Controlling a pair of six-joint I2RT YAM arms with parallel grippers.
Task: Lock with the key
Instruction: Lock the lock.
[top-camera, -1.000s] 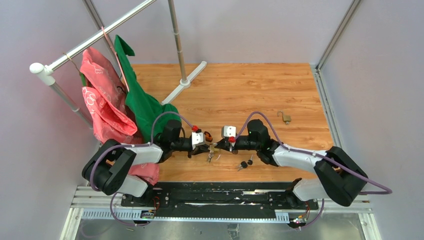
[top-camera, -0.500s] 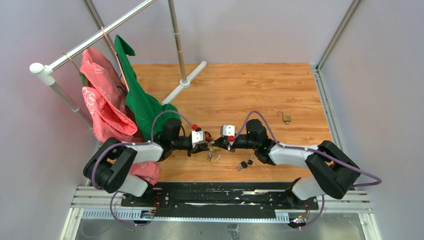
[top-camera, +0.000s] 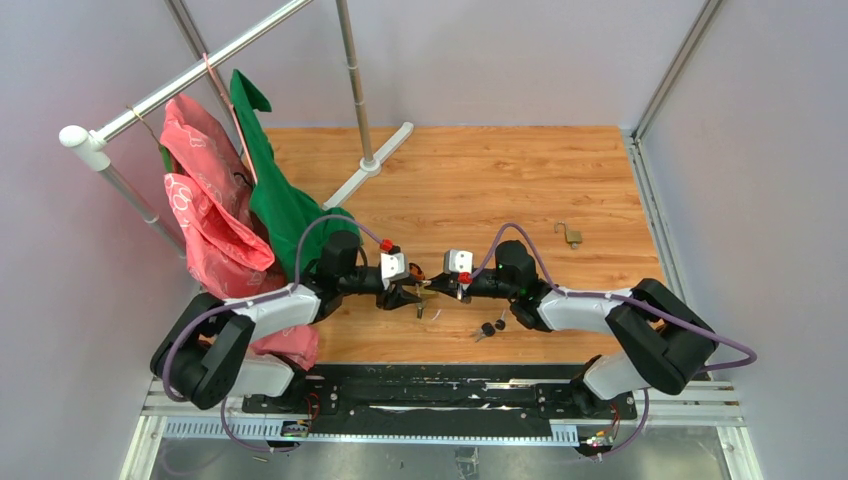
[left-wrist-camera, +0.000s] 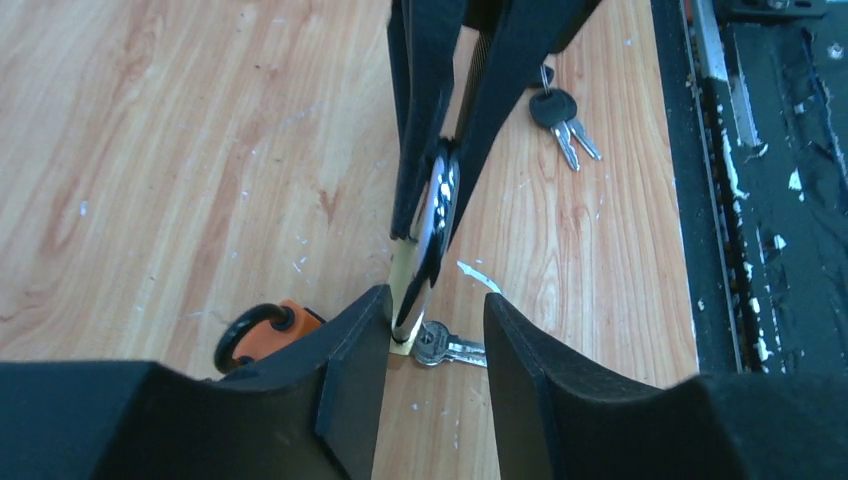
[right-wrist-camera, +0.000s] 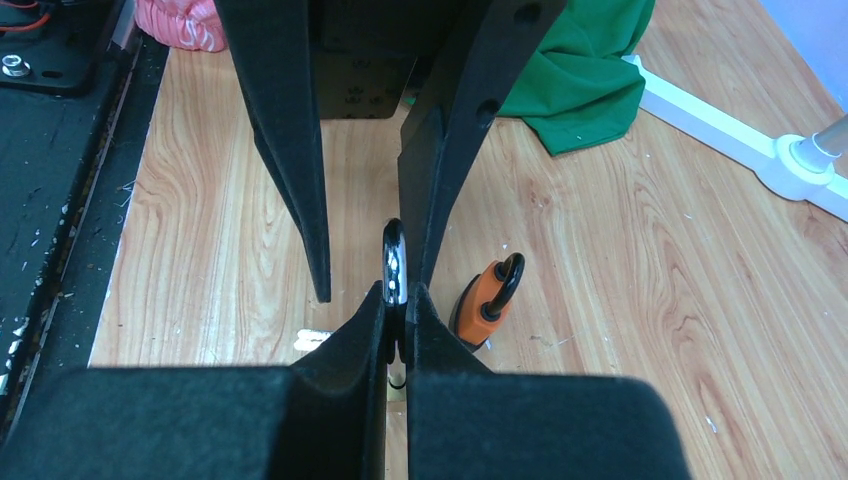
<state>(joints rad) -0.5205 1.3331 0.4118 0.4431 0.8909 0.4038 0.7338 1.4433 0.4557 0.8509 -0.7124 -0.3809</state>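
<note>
Opened within the last second on the left pincer (left-wrist-camera: 435, 298): shut on the padlock (left-wrist-camera: 425, 250) before, now parted, with one finger on each side of the brass body. Close against the lock on one side, perhaps touching; cannot tell. Clear of it on the other.

Pressed together on the right pincer (right-wrist-camera: 397, 300), pinched on the padlock's silver shackle, same as a second ago. Held by that grip alone above the counter (top-camera: 520, 180), between the two arms and near the front edge, with the shackle up and the body hanging slightly tilted.

Just under the lock, a silver key (left-wrist-camera: 452, 350). Whether seated in the keyhole or only lying on the wood, cannot tell.

Resting on the wood just beyond the pincers, away from the arm bases: an orange padlock (left-wrist-camera: 272, 325), not moved. Flat on the wood nearer the bases, under the right arm: a pair of black-headed keys (left-wrist-camera: 558, 110), not moved either.

Shifted as well: the left arm, elbow swung lower and outward in the overhead view, wrist tipped up a little. Right arm much as half a second ago.

Unchanged at the back left: green cloth (top-camera: 285, 205) and pink cloth (top-camera: 210, 215) hanging from the rail (top-camera: 200, 65). Alone on the wood far right, a small brass padlock with its shackle open.
</note>
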